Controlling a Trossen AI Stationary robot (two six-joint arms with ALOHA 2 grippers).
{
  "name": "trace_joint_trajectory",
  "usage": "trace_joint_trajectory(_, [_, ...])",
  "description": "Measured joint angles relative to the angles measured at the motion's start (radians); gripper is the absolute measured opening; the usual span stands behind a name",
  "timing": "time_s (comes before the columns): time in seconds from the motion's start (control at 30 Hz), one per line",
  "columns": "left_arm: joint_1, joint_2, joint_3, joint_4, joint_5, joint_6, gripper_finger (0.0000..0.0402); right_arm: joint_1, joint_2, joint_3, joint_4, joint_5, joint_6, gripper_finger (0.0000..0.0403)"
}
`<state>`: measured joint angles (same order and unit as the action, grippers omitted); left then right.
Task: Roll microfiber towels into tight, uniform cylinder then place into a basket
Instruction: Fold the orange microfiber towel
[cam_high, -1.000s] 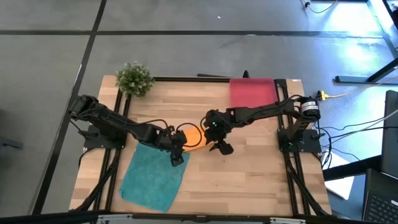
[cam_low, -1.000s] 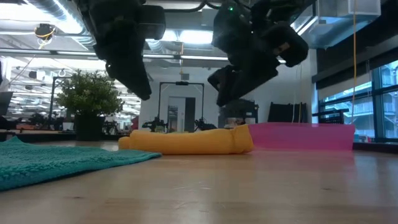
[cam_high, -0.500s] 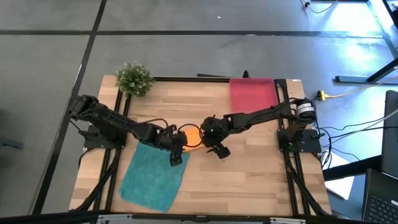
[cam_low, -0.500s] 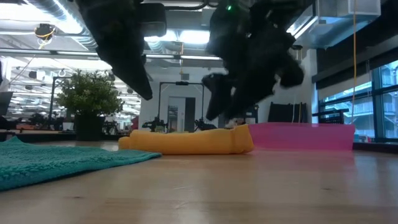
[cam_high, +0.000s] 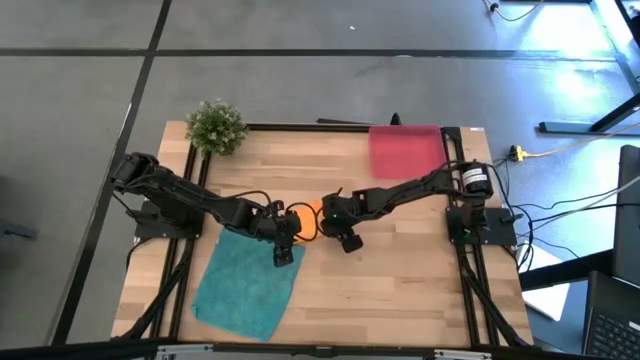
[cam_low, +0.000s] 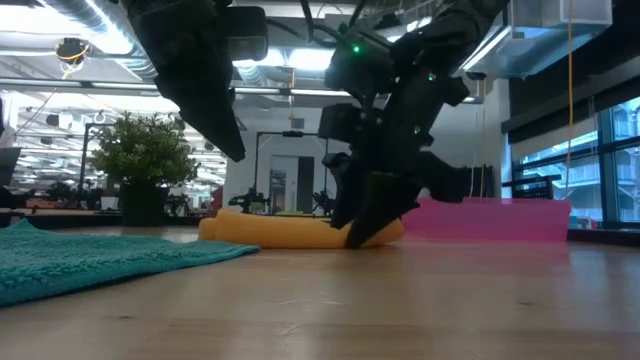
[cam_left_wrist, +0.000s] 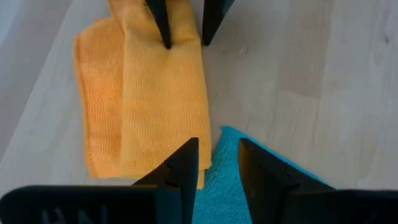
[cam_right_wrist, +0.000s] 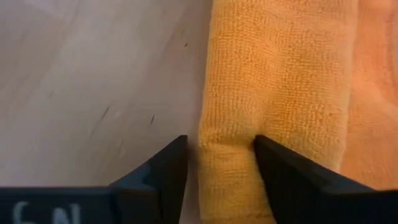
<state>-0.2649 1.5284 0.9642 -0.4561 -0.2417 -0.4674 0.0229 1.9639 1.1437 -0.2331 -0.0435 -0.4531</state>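
Note:
The orange towel (cam_high: 306, 220) lies at the table's middle as a loosely rolled, flattish strip (cam_left_wrist: 149, 99). My right gripper (cam_high: 325, 228) is down on its right end (cam_low: 365, 230), open, its fingers straddling one long edge of the roll (cam_right_wrist: 217, 155). My left gripper (cam_high: 283, 252) hovers open above the strip's other end and the teal towel's corner (cam_left_wrist: 217, 165), touching nothing. The teal towel (cam_high: 245, 285) lies spread flat at the near left. The pinkish-red basket (cam_high: 405, 150) stands at the far right. My right gripper comes down slanting onto the right end of the orange roll. One fingertip (cam_left_wrist: 165, 34) presses into the top of the roll. The other (cam_left_wrist: 210, 28) stands on the table against the roll's long edge (cam_right_wrist: 208, 124). The towel lies flat on the table.
A small green plant (cam_high: 215, 126) stands at the far left corner. Bare wood lies open at the near right and between the towels and the basket. A black frame rims the table.
My right gripper has sunk from above the table onto the orange towel's right end, shifting a little toward the table's left edge and tipping as it came.

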Motion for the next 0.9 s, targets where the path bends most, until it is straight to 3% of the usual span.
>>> trace_joint_trajectory(0.13, [0.000,0.000,0.000,0.001,0.000,0.000,0.0102,0.002,0.007,0.002,0.005,0.014,0.002,0.0134])
trace_joint_trajectory(0.33, [0.001,0.005,0.000,-0.004,0.000,0.003,0.0102,-0.001,0.009,0.002,0.003,-0.030,0.003,0.0019])
trace_joint_trajectory(0.57, [0.001,0.005,0.000,-0.004,-0.001,0.003,0.0102,-0.026,0.013,0.059,-0.132,-0.143,0.004,0.0013])
trace_joint_trajectory(0.9, [0.001,0.005,0.000,-0.004,0.000,0.007,0.0102,-0.128,0.017,0.209,-0.361,-0.445,0.024,0.0012])
